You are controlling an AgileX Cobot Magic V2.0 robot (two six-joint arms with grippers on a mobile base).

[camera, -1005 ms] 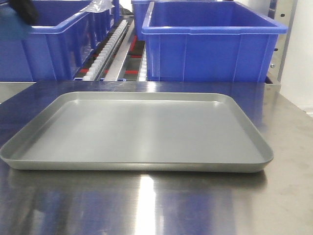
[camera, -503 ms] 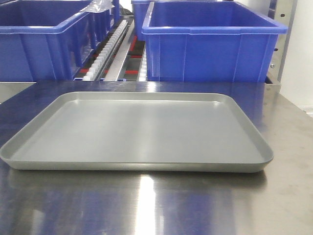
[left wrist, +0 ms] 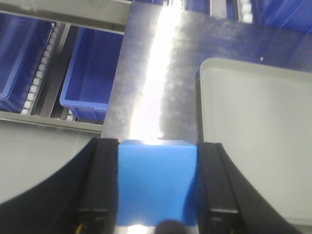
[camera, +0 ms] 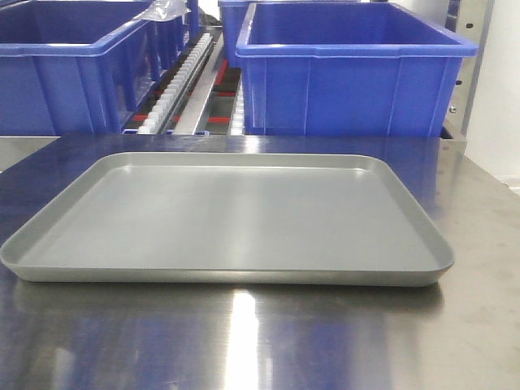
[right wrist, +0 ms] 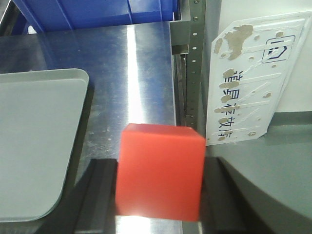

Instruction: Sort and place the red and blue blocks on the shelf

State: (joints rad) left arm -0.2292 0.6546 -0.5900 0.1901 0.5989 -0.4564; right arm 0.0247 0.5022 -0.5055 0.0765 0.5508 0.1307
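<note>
Tray point(camera: 244, 219) is lying bare. Left gripper point(left wrist: 157, 187) is clamping the blue block point(left wrist: 157, 180) just left of it; right gripper point(right wrist: 158, 195) is clamping the red block point(right wrist: 160, 175) just right of it. Neither is sitting on the far shelf point(camera: 188, 89), so both placements are remaining.

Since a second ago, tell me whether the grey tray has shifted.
No. The grey tray sits at the same spot in front of the right blue bin.
</note>
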